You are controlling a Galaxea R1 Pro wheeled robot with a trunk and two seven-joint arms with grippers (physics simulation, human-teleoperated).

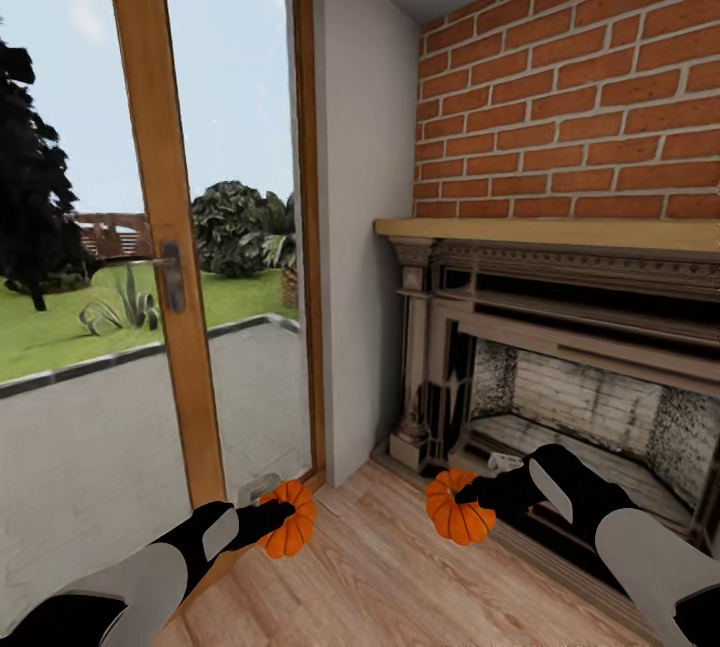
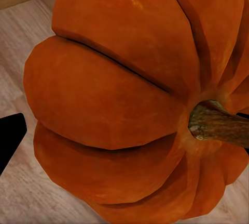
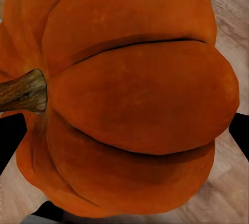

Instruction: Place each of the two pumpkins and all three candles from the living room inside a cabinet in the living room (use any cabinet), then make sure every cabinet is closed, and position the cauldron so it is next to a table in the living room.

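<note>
A tall glass door with a pale wooden frame and a metal handle stands at the left, showing a lawn, dark trees and a grey terrace. At the right, a red brick wall rises over an ornate stone fireplace with a wooden mantel. A light wooden floor lies near.

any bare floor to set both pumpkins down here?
Yes. Bare wood floor runs between the glass door and the fireplace, beneath and ahead of both held pumpkins: left, right. The strip by the fireplace looks tighter; right gripper is close to it.
</note>
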